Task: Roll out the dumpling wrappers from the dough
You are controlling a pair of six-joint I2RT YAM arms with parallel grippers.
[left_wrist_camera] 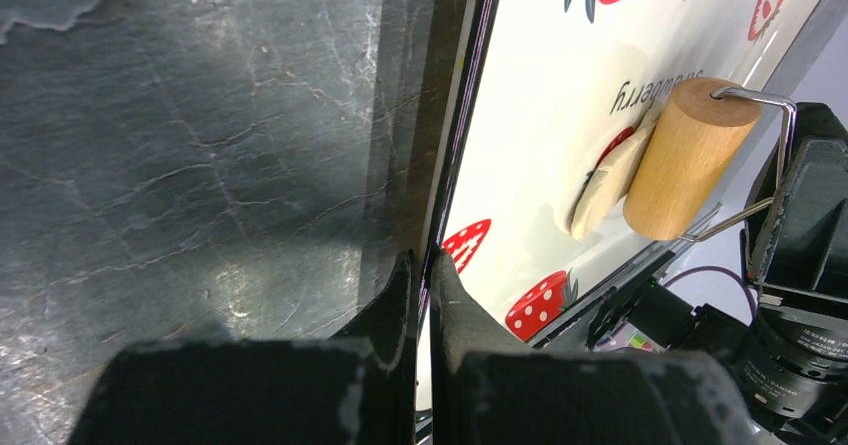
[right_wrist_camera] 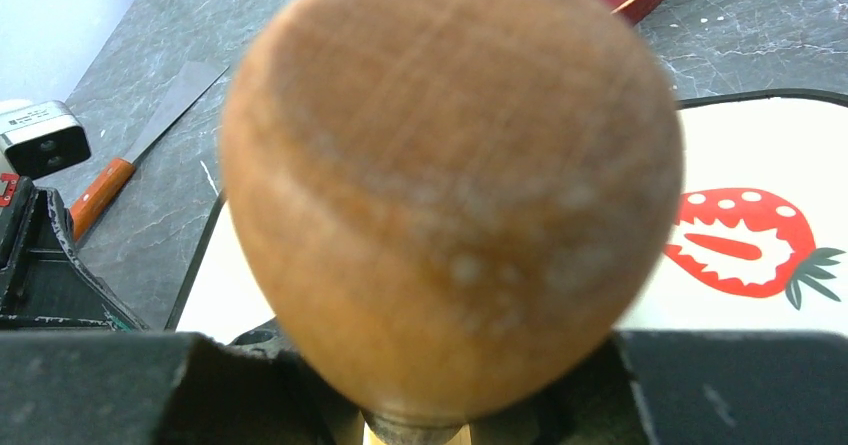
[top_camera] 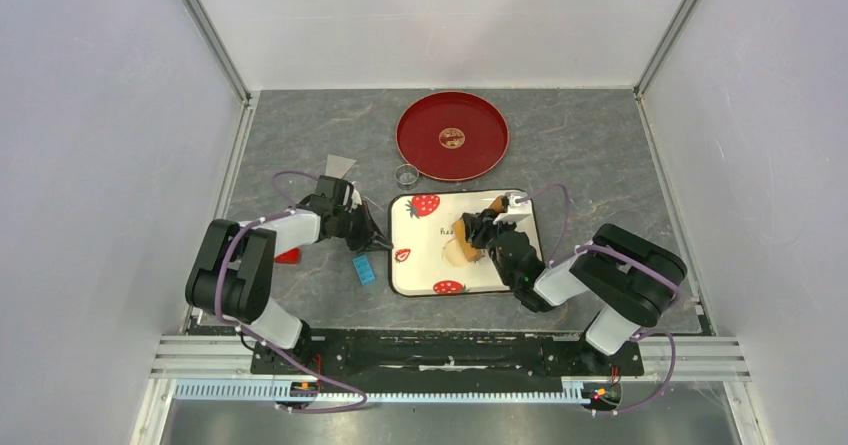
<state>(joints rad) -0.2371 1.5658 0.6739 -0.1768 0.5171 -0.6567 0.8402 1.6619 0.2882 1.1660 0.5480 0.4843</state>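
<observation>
Table: a grey stone-patterned table (top_camera: 600, 155) stands between plain white walls.
Board: a white rectangular strawberry-print board (top_camera: 425, 265) lies mid-table, closer to the near edge.
Wrapper: a pale cream round dumpling wrapper (left_wrist_camera: 608, 183) lies flat near the board's middle, touching the roller.
Roller: a light wooden cylinder roller (left_wrist_camera: 688, 160) on a bent wire frame rests on the wrapper's edge and has a round wooden knob handle (right_wrist_camera: 450, 185).
Right claw (right_wrist_camera: 430, 405): closed around the base of the knob handle.
Left claw (left_wrist_camera: 422, 285): almost fully closed, pinching the board's left edge.
Far edge: a round red tray (top_camera: 420, 130) sits at the middle, with a small metal ring (top_camera: 407, 175) just beside its near-left rim.
Left side: a steel-bladed scraper with an orange handle (right_wrist_camera: 150, 130) lies towards the far edge. A small blue block (top_camera: 364, 270) lies just beside the board.
</observation>
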